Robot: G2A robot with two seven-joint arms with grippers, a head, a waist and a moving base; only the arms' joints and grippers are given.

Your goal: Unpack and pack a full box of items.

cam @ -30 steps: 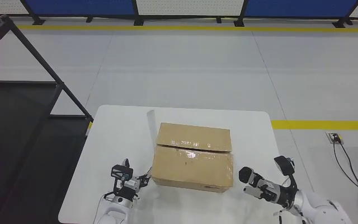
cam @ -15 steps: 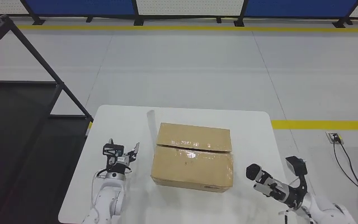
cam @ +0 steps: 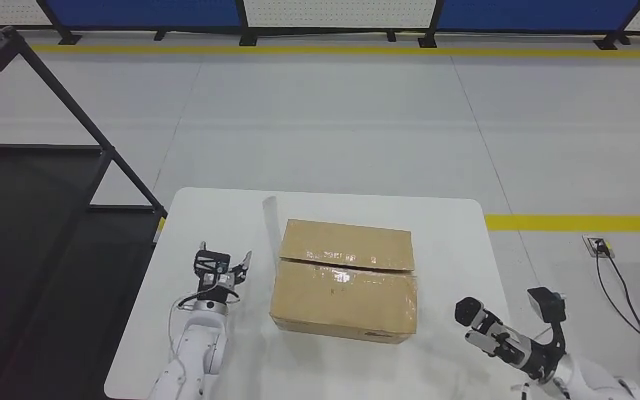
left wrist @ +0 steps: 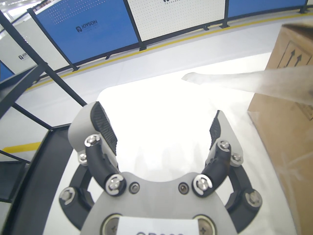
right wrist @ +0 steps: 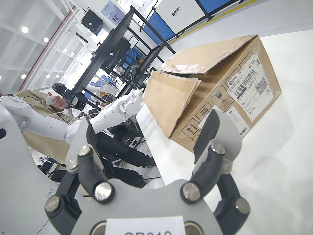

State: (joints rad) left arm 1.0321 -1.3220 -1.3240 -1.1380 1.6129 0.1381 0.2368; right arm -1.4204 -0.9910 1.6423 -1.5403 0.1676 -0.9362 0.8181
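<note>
Box (cam: 345, 290) sits on worktop (cam: 215, 215), flaps down; left gripper (cam: 225, 252) beside its left side, right gripper (right wrist: 150, 123) near its right, both spread, empty.

The rectangular cardboard box (cam: 345, 290) is plain light brown, with small black symbols printed on its side. Its paper label (right wrist: 247, 89) is white with black bar stripes. The round-cornered table (cam: 210, 215) is white. The thin tape strip (left wrist: 232, 81) is whitish and half transparent. The left gripper (left wrist: 159, 113) and the right gripper (right wrist: 151, 121) are silver-grey metal with black ribbed pads (left wrist: 104, 128). The floor line (cam: 560, 222) is yellow.
</note>
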